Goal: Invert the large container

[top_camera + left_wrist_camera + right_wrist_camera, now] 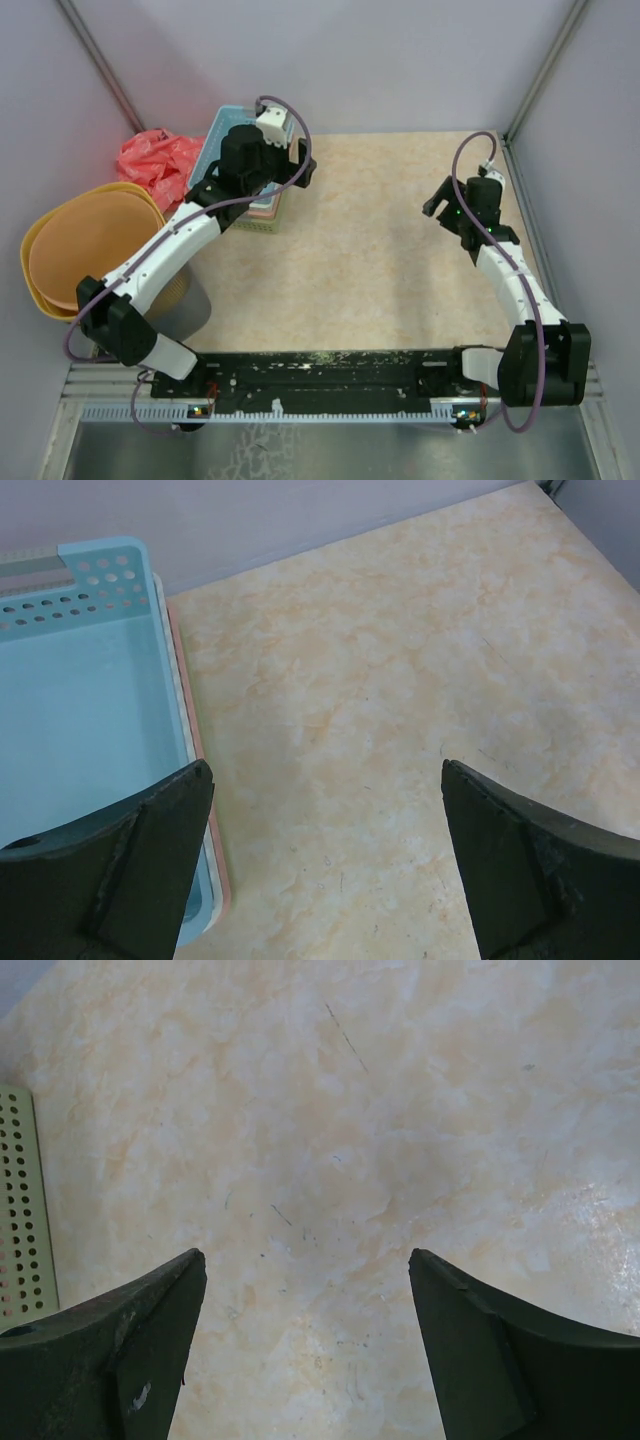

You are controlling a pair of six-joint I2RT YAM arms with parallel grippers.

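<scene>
The large container is a yellow-orange round tub (85,250) that stands upright with its opening up, at the table's left edge, partly behind my left arm. It is out of both wrist views. My left gripper (293,168) is open and empty. It hovers over the right edge of a stack of baskets, well right of the tub. In the left wrist view the left gripper (325,770) shows bare table between its fingers. My right gripper (436,206) is open and empty over the table's right part, and it also shows in its own view (306,1255).
A stack of perforated baskets, light blue on top (240,175) (70,700), stands at the back left. Its pale green side shows in the right wrist view (20,1210). A crumpled red bag (155,160) lies behind the tub. Walls close in the back and both sides.
</scene>
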